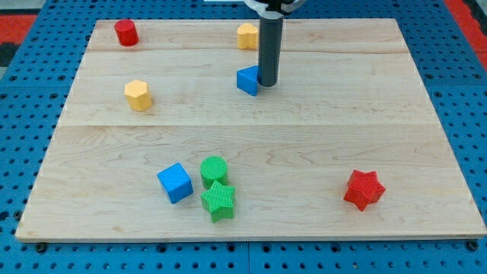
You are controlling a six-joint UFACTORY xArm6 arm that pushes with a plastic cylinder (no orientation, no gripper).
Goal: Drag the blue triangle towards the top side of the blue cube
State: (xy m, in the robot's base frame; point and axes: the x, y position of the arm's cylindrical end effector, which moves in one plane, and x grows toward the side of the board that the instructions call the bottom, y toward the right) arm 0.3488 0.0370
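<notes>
The blue triangle (247, 79) lies on the wooden board (319, 144) a little above the middle. My tip (268, 83) stands right against its right side, touching it. The blue cube (175, 183) sits at the lower left of the board, well below and to the left of the triangle. The rod rises from the tip to the view's top edge.
A green cylinder (214, 170) and a green star (219, 200) stand right of the blue cube. A yellow hexagonal block (138, 95) is at left, a red cylinder (126, 33) at top left, a yellow block (246, 36) above the triangle, a red star (364, 189) at lower right.
</notes>
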